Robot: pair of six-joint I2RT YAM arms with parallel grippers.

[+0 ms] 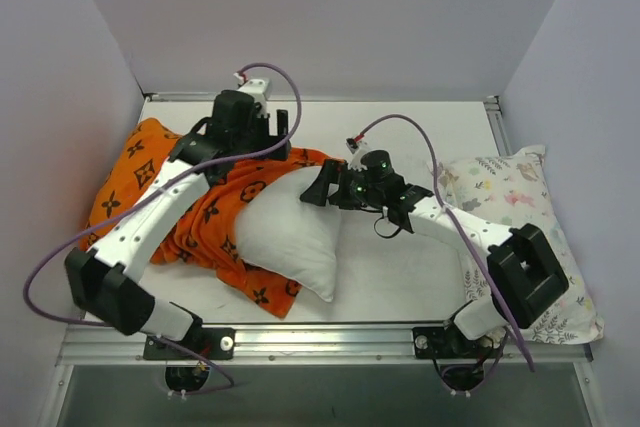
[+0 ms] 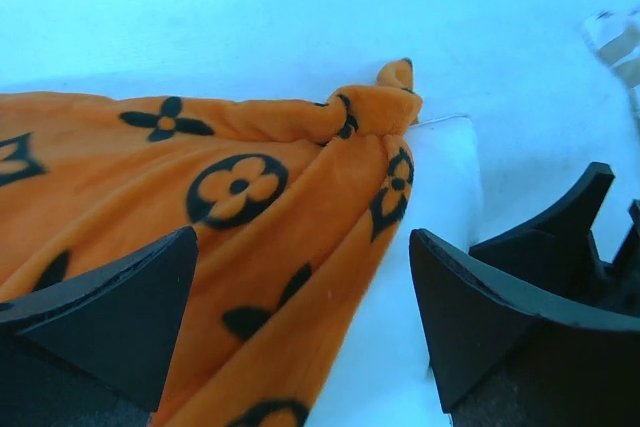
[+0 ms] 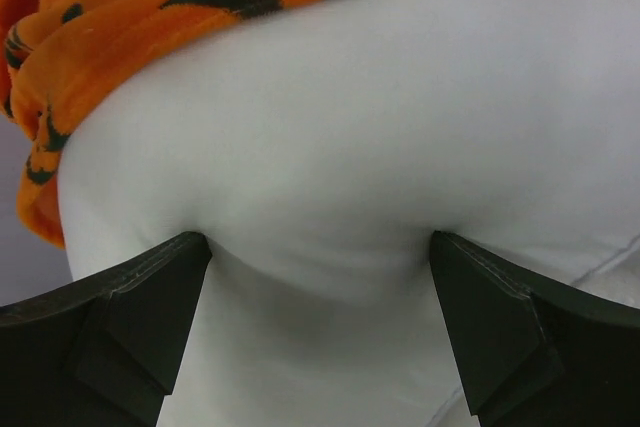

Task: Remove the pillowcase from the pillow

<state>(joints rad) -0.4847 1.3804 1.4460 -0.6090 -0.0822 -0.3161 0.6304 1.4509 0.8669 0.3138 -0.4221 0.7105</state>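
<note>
On the table (image 1: 400, 282), a plump white pillow (image 1: 290, 232) pokes from the rumpled fleecy pillowcase (image 1: 135, 182); left gripper (image 2: 303, 242) and right gripper (image 3: 320, 239) spread wide.

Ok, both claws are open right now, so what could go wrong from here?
1. The left claw is poised over the bunched pillowcase with the pillow right beside one finger; closing there could pinch both, dragging them together.
2. The right claw straddles only a soft bulge of the pillow; a shallow pinch may slip when pulled.
3. The right arm's elbow hangs over the floral pillow at the far right and could nudge it off.
</note>
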